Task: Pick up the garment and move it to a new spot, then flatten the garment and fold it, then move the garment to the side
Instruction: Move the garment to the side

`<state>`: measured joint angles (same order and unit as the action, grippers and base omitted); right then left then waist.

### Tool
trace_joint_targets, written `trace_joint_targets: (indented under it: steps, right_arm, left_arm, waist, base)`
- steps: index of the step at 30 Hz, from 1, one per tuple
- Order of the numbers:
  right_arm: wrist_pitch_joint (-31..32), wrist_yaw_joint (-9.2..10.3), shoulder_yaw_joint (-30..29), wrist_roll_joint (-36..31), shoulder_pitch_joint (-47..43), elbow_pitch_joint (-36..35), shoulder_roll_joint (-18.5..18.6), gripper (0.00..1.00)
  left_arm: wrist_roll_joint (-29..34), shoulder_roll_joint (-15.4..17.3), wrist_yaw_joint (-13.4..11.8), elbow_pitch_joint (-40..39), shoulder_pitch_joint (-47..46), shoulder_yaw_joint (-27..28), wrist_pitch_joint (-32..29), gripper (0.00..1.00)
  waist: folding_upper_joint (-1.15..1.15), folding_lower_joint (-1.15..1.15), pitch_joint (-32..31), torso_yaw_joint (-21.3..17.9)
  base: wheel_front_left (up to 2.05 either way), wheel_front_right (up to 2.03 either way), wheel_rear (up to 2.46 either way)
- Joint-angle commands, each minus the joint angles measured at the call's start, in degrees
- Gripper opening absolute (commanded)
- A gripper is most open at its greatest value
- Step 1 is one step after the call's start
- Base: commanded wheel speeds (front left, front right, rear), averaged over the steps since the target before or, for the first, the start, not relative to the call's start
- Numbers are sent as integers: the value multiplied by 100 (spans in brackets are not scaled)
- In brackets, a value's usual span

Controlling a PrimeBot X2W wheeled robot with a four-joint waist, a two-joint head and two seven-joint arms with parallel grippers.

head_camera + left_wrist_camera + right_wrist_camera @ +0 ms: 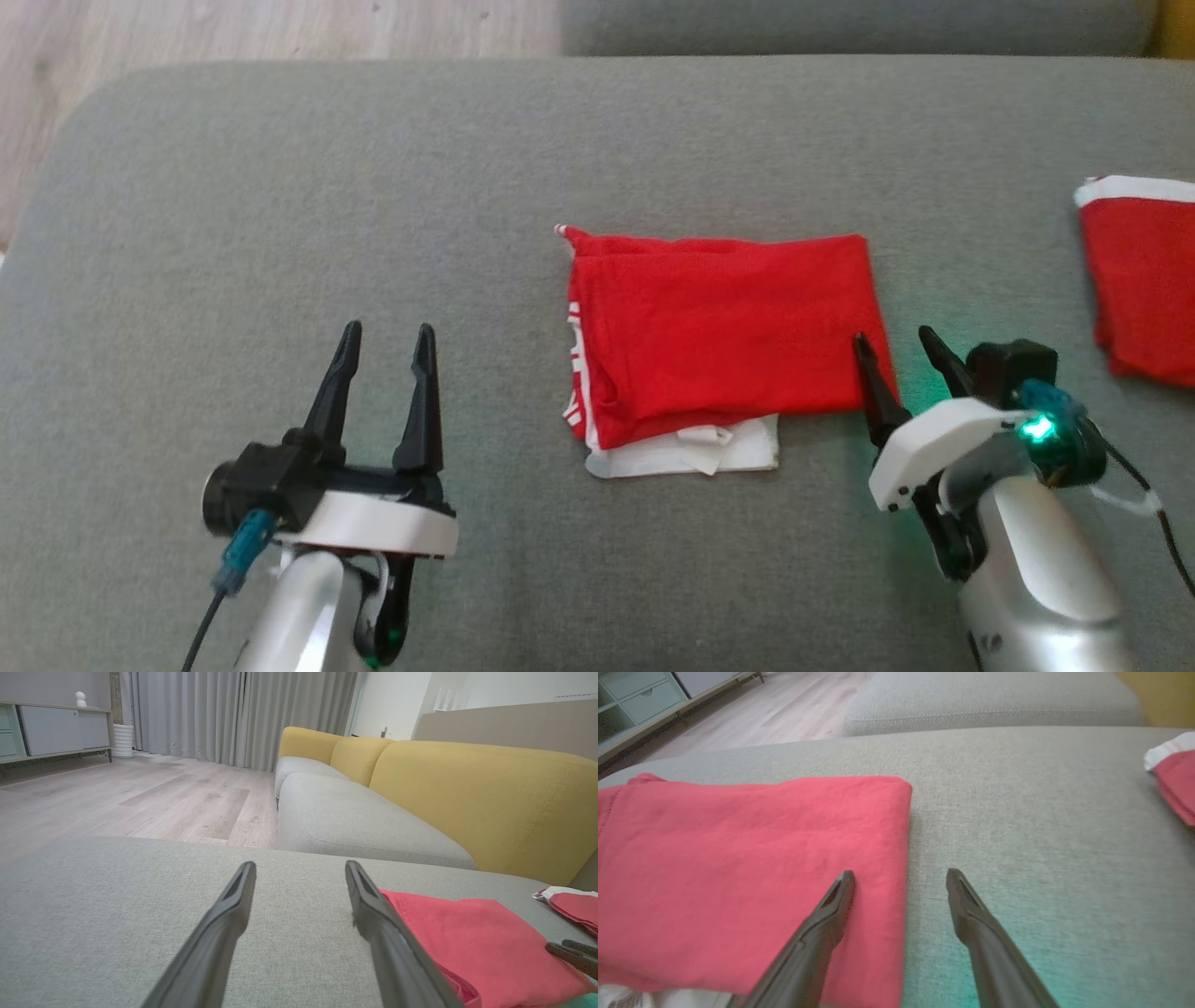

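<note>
The garment (719,331) is a red piece with white trim, folded into a rectangle on the grey cushion, with a white layer sticking out at its near edge. In the left wrist view the garment (472,942) lies to the right of the fingers; the right wrist view has the garment (738,872) at the left. My left gripper (385,343) stands open over bare cushion, well left of the garment; its tips (299,870) hold nothing. My right gripper (894,343) is open at the garment's right edge, its left finger over the fabric, nothing clamped between the tips (901,879).
A second red and white cloth (1139,280) lies at the right edge of the grey cushion (373,187). Wooden floor (233,28) shows beyond the cushion's far left. A yellow sofa back (467,793) and another grey seat (355,826) stand farther off.
</note>
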<state>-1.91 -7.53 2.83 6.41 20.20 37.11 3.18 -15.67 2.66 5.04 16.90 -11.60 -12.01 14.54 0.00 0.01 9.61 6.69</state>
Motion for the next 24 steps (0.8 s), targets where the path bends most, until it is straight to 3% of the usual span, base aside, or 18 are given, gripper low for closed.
trace_joint_targets:
  steps: [1,10,12,13,24]
  right_arm:
    - [24,4,147,56,277,-26,-30,100]
    - [136,4,368,87,687,814,-30,100]
    - [85,4,407,5,767,969,-30,7]
    - [38,4,409,-55,806,1033,-30,0]
    - [-734,4,253,-1095,1086,1162,65,0]
  left_arm:
    - [-55,22,-26,-145,-285,119,46,100]
    - [-116,22,-68,-124,-443,-42,46,100]
    - [-129,22,-80,-114,-464,-63,46,100]
    - [-131,22,-84,-107,-472,-74,46,100]
    - [49,22,-35,-94,-453,-106,46,100]
  waist:
    - [0,-1,93,100]
    - [0,-1,273,294]
    - [0,-1,287,313]
    - [0,-1,284,317]
    - [0,-1,73,-93]
  base:
    - [0,0,0]
    - [0,0,0]
    - [0,0,0]
    - [0,0,0]
    - [0,0,0]
